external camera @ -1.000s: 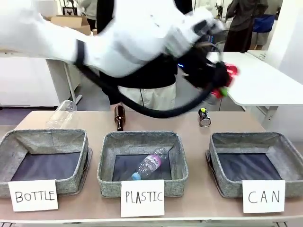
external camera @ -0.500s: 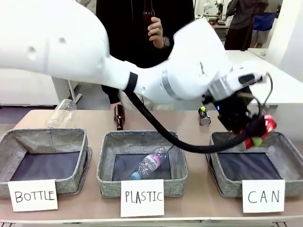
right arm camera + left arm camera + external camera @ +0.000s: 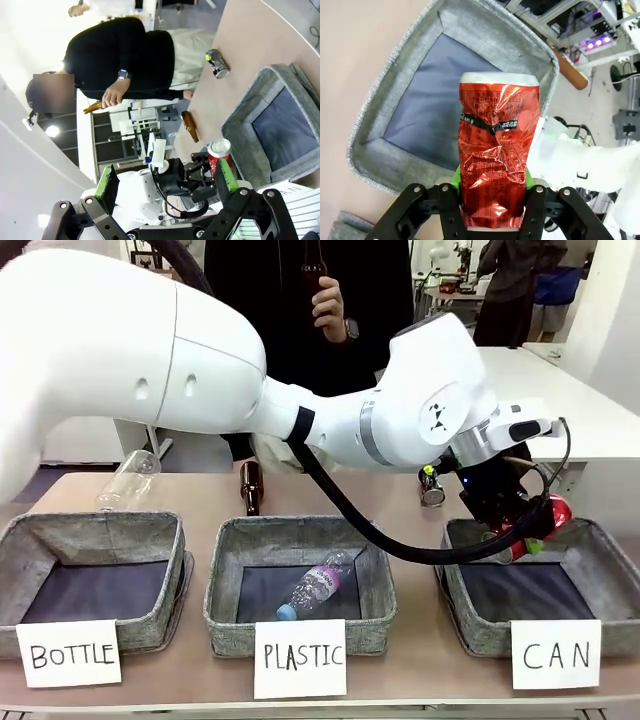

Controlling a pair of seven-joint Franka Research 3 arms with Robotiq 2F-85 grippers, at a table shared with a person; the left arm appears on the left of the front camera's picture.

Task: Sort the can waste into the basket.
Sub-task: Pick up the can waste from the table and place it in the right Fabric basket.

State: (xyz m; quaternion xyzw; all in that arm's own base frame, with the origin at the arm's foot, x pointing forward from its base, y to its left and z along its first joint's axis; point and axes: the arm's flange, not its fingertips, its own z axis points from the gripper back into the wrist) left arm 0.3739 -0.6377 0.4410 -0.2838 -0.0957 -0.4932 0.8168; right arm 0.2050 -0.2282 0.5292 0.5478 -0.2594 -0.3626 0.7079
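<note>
My left gripper [image 3: 528, 530] hangs over the back edge of the grey CAN basket [image 3: 478, 632], shut on a crumpled red can [image 3: 543, 520]. In the left wrist view the red can [image 3: 497, 150] stands upright between the green pads of the left gripper [image 3: 492, 182], above the basket's [image 3: 470, 30] dark floor. A dark can [image 3: 432, 487] with yellow-green marks lies on the table behind the basket. My right gripper [image 3: 165, 181] is open with nothing between its fingers; far off it sees the red can [image 3: 219, 150], the basket [image 3: 242, 132] and the dark can [image 3: 217, 63].
The PLASTIC basket [image 3: 300, 533] holds a clear bottle [image 3: 315, 590]. Left of it stands the BOTTLE basket [image 3: 90, 530]. A brown bottle [image 3: 251, 488] and a clear plastic bottle [image 3: 128, 480] lie on the table's far side. A person's hand [image 3: 330, 305] is raised behind the table.
My left arm swung right and down, carrying the red can from high above the table to just over the CAN basket. The right gripper stayed open.
</note>
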